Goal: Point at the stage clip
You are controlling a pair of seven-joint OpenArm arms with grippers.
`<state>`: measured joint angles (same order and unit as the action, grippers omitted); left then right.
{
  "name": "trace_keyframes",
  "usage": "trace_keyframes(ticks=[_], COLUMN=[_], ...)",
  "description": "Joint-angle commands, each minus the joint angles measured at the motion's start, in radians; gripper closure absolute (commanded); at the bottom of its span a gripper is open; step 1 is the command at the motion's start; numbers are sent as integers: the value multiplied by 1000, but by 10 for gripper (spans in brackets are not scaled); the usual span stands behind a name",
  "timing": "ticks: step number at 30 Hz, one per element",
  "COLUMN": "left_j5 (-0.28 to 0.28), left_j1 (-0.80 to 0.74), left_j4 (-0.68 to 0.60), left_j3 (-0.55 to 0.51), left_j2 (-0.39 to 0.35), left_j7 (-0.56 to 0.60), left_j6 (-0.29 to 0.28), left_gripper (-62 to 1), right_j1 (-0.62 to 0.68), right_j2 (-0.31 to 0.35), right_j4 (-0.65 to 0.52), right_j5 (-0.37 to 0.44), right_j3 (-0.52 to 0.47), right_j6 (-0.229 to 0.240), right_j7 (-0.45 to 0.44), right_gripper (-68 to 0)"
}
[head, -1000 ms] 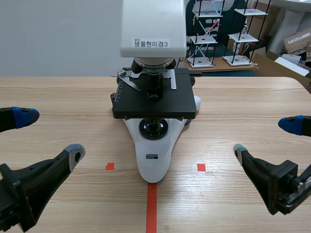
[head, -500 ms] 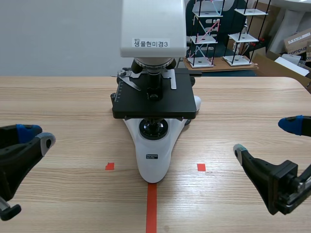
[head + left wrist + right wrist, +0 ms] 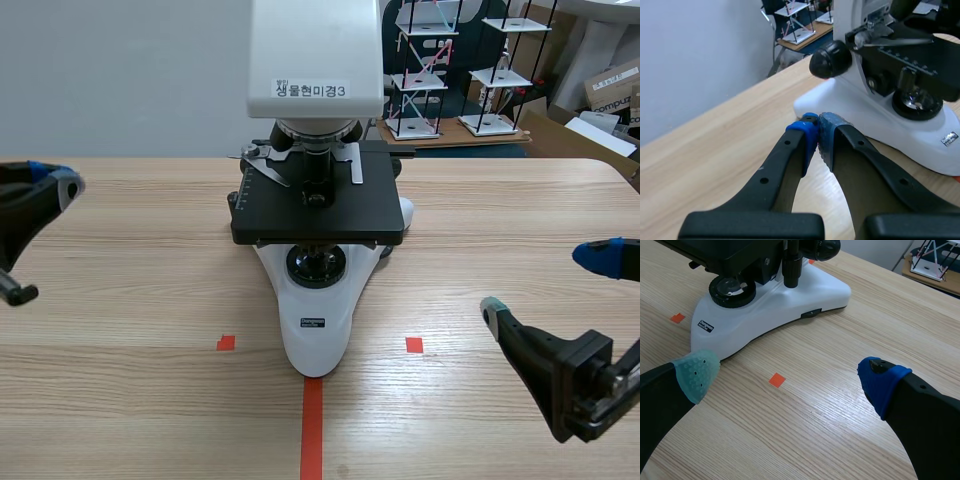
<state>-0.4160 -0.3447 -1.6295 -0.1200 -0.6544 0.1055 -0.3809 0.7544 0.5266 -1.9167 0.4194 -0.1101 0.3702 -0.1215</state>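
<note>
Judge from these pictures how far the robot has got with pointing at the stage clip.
Done: the left gripper is shut, a shape fit for pointing. In hand: it hangs beside the microscope, apart from it. Left: bringing its tip to the stage clip on the stage. The right gripper sits open, low on its own side.

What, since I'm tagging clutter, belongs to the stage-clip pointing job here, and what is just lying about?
Job: microscope; its stage clip; left gripper, shut, apart from it.
Lying about: right gripper, open, holding nothing; stick models and cardboard box behind the table.
</note>
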Motion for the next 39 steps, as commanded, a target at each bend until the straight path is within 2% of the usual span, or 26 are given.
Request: trace_keyframes(ticks=[1,6,12,17,21,25,29,39], left_j5=[-5,46,47,85,89,92,92,97], left_j1=[45,188,341,441,504,549,583,613], left_j4=[10,84,150,198,224,224,224,224], left_j3=[28,143,272,357,415,447,467,481], left_j2=[-10,-42,-50,-50,-50,-50,-50,-50], left_j7=[-9,-21,-56,-58,-64,-81,-82,-97], left_j6=[-11,-17,-35,-38,-74,-91,-140,-185], left_gripper=[-19,-19,-19,-19,-19,-19,-19,-19], right_j1=[-3,-3,-3,-3,-3,-3,-3,-3], right_j2=[11,11,11,11,11,11,11,11], right_j4=[-12,-12,-12,-12,-12,-12,-12,-12], right_j5=[11,11,11,11,11,11,11,10], right_j3=[-11,-11,-11,-11,-11,-11,-11,-11], right_j6=[-3,-3,-3,-3,-3,-4,-4,-4], right_j7=[-14,-14,-14,-15,-14,-14,-14,-14], right_gripper=[-608,-608,-608,-608,-608,-608,-608,-608])
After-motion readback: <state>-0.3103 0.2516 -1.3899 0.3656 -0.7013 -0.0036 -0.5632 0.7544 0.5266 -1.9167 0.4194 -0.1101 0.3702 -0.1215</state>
